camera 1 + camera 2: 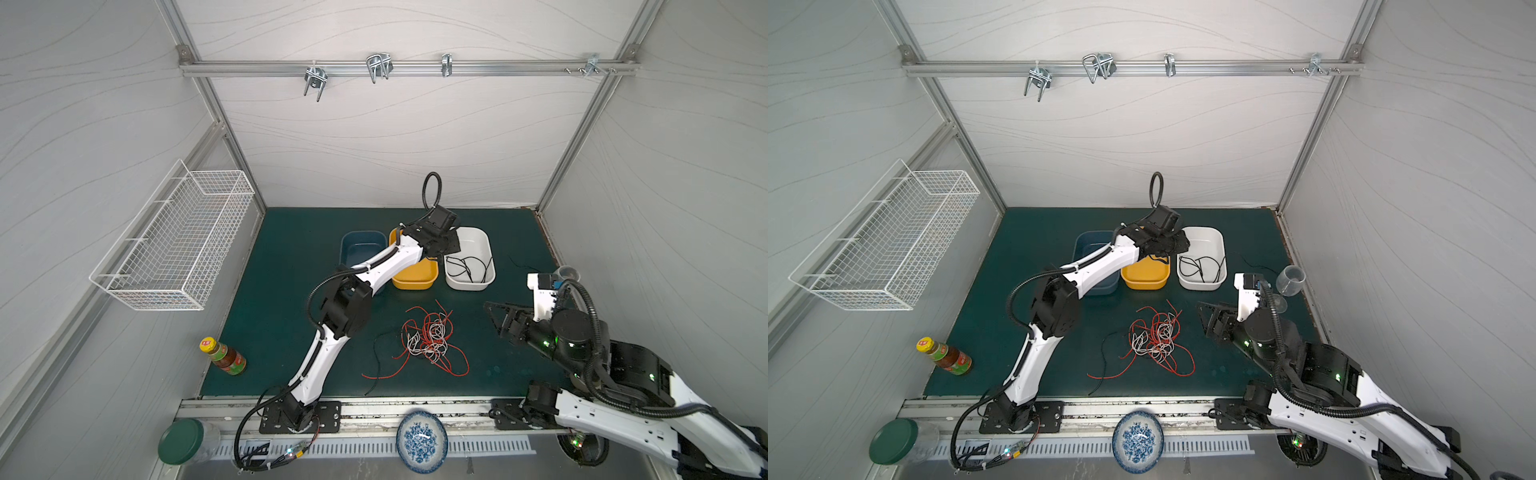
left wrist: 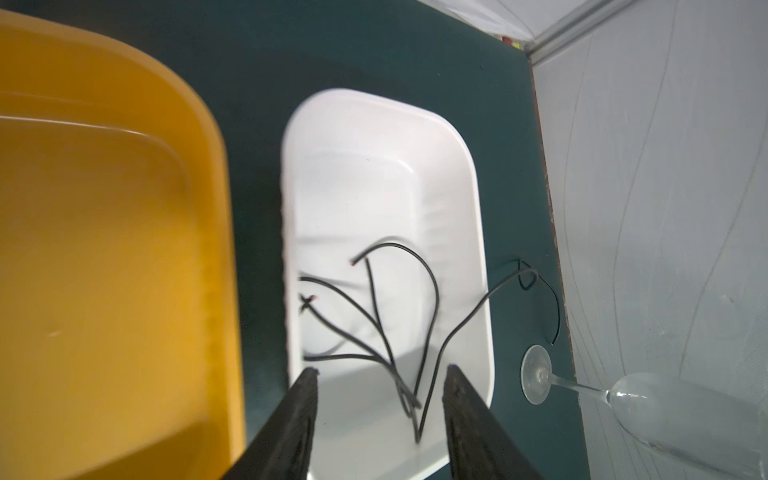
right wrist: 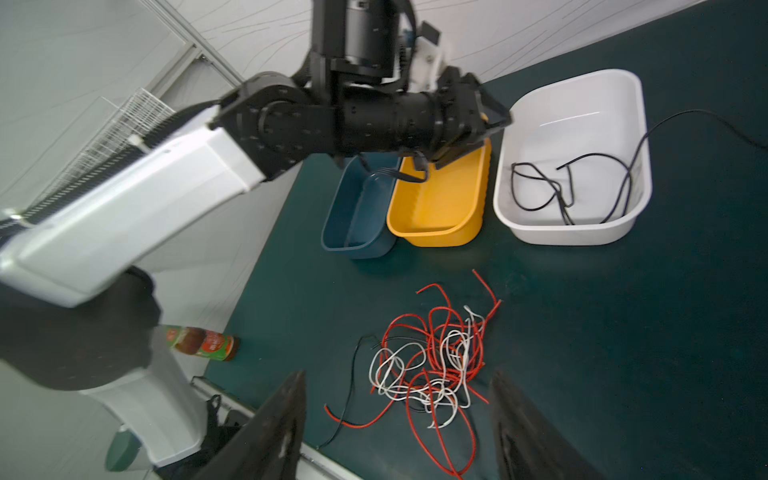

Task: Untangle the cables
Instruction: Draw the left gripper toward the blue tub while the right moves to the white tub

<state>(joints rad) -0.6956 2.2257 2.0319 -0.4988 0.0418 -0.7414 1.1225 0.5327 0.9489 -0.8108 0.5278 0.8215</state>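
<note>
Hovering over white bin [image 2: 478,187] — L end effector [image 2: 380,372] open.

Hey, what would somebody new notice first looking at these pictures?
A knot of red and white cables sprawls in the middle of the green mat. Behind it the left gripper hangs open above the white bin, where black cables already lie loose.

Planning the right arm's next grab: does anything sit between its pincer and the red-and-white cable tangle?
Nothing visible does. Only bare mat lies between the open right pincer and the tangle; the left arm is off over the white tub.
</note>
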